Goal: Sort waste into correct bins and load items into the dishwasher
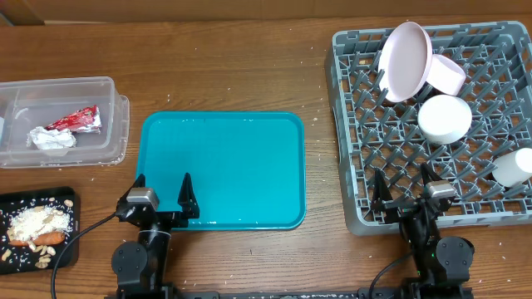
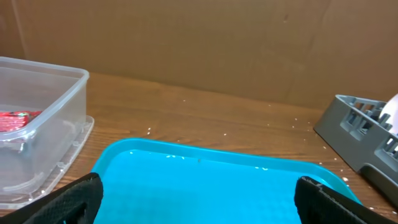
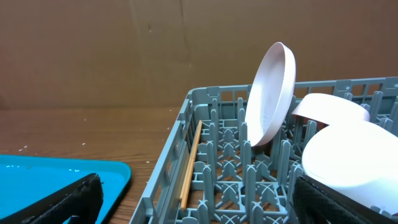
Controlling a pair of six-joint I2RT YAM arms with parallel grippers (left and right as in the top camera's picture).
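Our left claw point(image 1: 163, 187) stands wide open at the lower left of the overhead frame, over the near edge of the teal tray point(image 1: 220, 166). Our right claw point(image 1: 402, 184), equally wide, sits lower right over the near edge of the grey dish rack point(image 1: 366, 108). We see the plate point(image 1: 406, 60) leaning upright at the rack's top, with two bowls point(image 1: 445, 118) and a cup point(image 1: 515, 166) nearby. At far left the clear tub point(image 1: 17, 91) holds the red wrapper point(image 1: 79, 120) and paper wad point(image 1: 51, 138). Below it the black tray point(image 1: 73, 218) carries the sausage point(image 1: 48, 238) and food scraps point(image 1: 35, 222).
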